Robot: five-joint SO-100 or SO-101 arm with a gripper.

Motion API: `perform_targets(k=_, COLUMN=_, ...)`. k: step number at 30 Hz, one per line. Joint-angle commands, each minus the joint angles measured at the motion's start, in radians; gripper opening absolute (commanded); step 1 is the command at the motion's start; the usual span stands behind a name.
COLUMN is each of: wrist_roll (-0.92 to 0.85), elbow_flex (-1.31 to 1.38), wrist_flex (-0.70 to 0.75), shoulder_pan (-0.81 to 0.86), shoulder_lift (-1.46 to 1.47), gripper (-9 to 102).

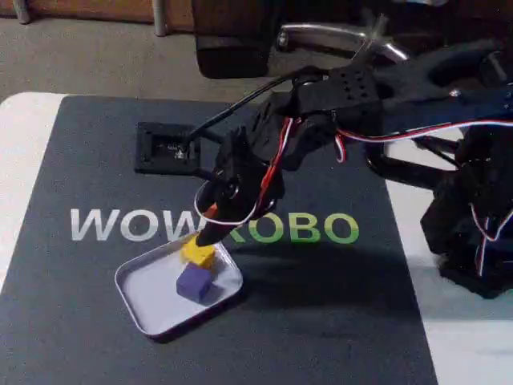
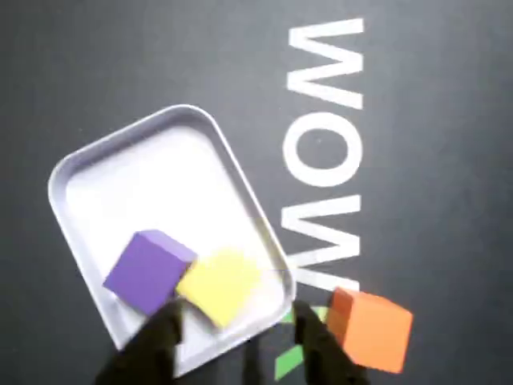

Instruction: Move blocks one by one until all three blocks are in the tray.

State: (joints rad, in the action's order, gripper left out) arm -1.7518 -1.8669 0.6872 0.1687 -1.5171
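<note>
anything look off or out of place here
One thing: the orange block sits on the dark mat outside the tray, beside the gripper, while the purple block and yellow block lie inside, touching. Nothing looks spilled or damaged.

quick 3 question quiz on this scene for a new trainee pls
1. True or false: the orange block lies inside the tray.
2. How many blocks are in the tray? A) one B) two C) three
3. Fill in: beside the yellow block in the tray sits the ____ block.
Key: 1 false, it lies on the mat beside the tray; 2 B; 3 purple.
</note>
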Motion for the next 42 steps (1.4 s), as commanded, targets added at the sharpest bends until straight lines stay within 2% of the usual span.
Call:
perform_targets(k=1, wrist_roll=-0.008, elbow_flex=0.038, wrist_flex=-0.005, shoulder_pan=0.011, shoulder_lift=-0.014, gripper=16)
perform_targets(k=12, wrist_roll=0.000, elbow_flex=-0.006, wrist_flex=0.060, shoulder_pan=0.103, shoulder_lift=-0.106, gripper=16)
perform_targets(k=23, wrist_roll=-0.086, elbow_flex=-0.133, wrist_flex=0.095, shoulder_pan=0.186, shoulder_lift=-0.202, gripper=16)
perform_targets(k=42, wrist_roll=-0.101, elbow_flex=-0.057, wrist_flex=-0.023, shoulder_pan=0.199, shoulder_lift=0.015, gripper=16)
